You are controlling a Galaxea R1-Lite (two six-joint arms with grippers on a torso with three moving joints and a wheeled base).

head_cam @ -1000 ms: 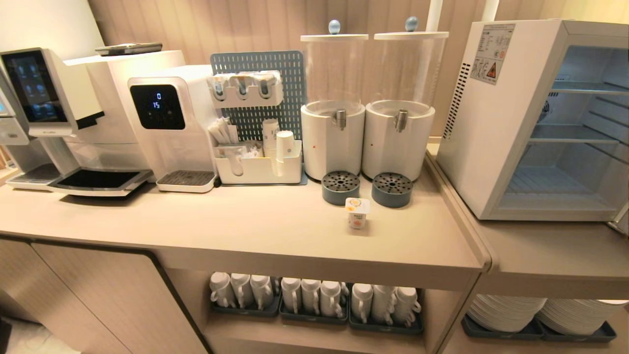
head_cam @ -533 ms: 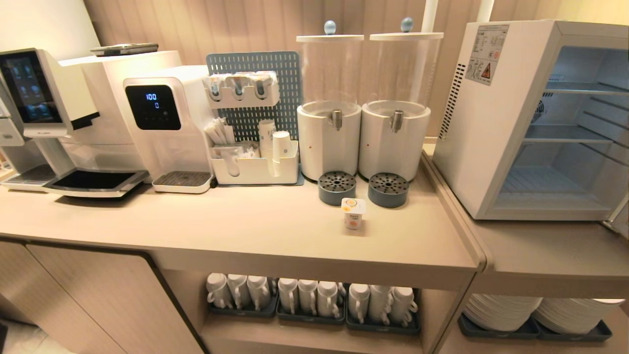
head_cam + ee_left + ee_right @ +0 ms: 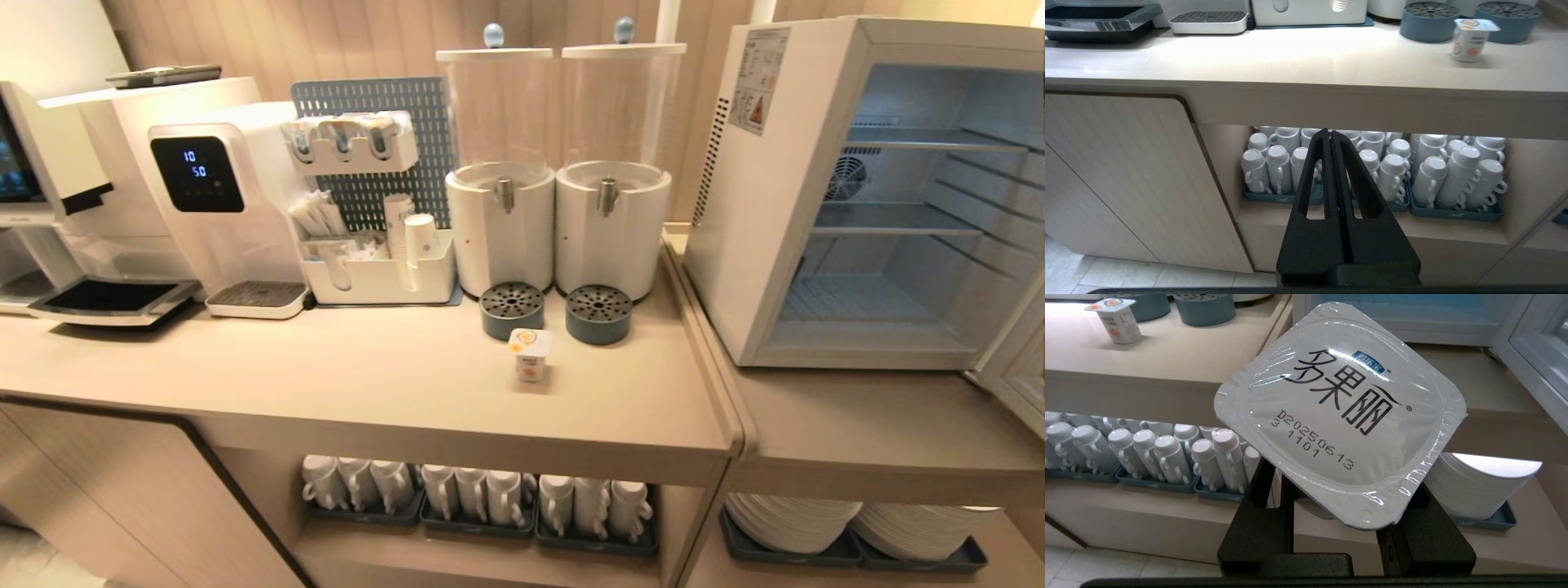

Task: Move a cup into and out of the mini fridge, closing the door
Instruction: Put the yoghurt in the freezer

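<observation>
My right gripper (image 3: 1341, 473) is shut on a white cup (image 3: 1339, 404) with a sealed foil lid printed in black, held low in front of the counter edge. The lid hides the fingertips. The mini fridge (image 3: 759, 204) stands on the lower counter at the right with its white interior and wire shelves showing. Its door (image 3: 1016, 371) is swung open at the far right; the door frame (image 3: 1535, 355) also shows in the right wrist view. A second small cup (image 3: 529, 354) stands on the main counter. My left gripper (image 3: 1330, 132) is shut and empty, parked below counter height. Neither arm shows in the head view.
Two clear drink dispensers (image 3: 555, 163) with blue-grey drip cups (image 3: 598, 314) stand behind the small cup. A water dispenser (image 3: 220, 196) and a paper-cup caddy (image 3: 380, 269) are to the left. Mugs (image 3: 478, 494) and stacked plates (image 3: 792, 523) fill the shelf below.
The whole head view has slid to the left, so the camera has turned toward the fridge. The small cup on the counter and the fridge have kept their places.
</observation>
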